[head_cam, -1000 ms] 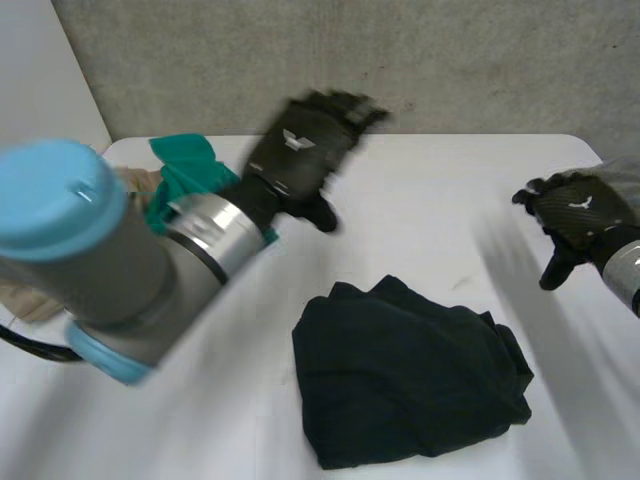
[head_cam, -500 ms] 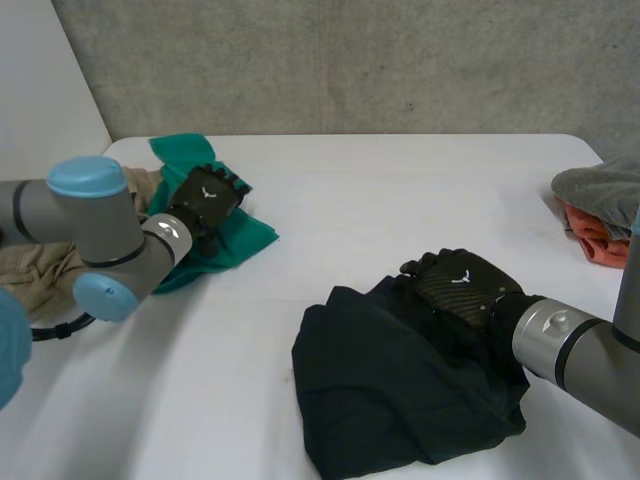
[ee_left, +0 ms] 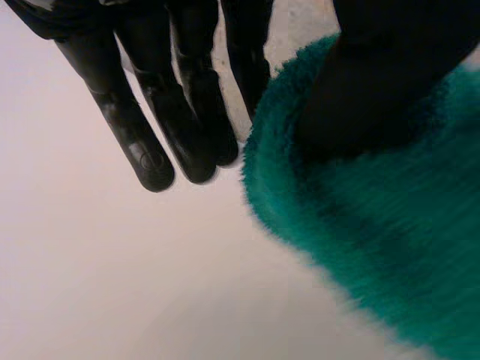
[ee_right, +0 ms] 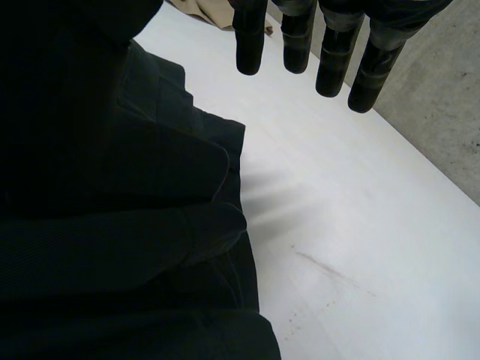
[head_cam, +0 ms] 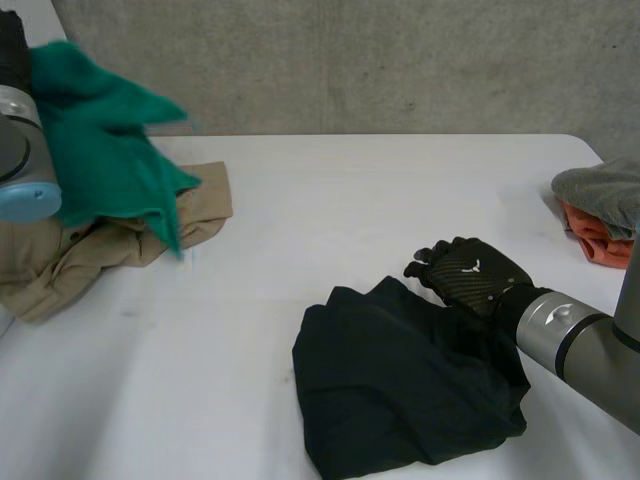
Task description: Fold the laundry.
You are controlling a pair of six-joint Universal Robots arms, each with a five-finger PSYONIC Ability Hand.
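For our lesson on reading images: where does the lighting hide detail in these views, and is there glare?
Head view: even light, no glare on the white table; the black cloth shows little detail. Right wrist view: its folds are faint ridges by the right robot hand. Left wrist view: the left robot hand looks near-black, the green cloth well lit.

White table (head_cam: 400, 200) against grey concrete wall (head_cam: 400, 60)

Head camera looked down on the black garment (head_cam: 400, 390); right wrist camera shared it, close above; left wrist camera faced green cloth (ee_left: 375, 225) closely.
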